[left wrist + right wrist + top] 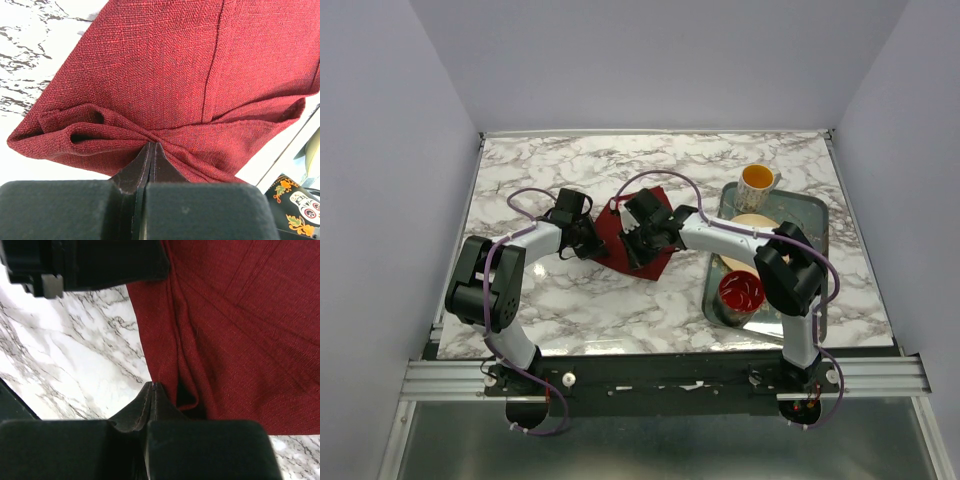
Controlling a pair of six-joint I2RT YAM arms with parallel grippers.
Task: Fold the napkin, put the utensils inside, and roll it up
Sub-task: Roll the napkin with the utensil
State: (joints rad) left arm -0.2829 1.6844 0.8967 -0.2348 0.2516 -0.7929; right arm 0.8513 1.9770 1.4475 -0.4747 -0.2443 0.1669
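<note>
Two claws at napkin (pixel 165 65), mid-fold.
L claw (pixel 151 146) pinches it, R claw (pixel 152 386) shut at edge; fork, roll not done.

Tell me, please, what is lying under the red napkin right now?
Only the marble table shows around the napkin. The cloth covers whatever lies beneath it or inside its folds, so anything tucked there is hidden. The left gripper pinches one edge.

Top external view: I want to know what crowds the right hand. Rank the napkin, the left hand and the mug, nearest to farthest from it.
1. napkin, directly under the right hand, touching it.
2. left hand, close on its left, pinching the napkin's other side.
3. mug, well off to the right, toward the back.
</note>
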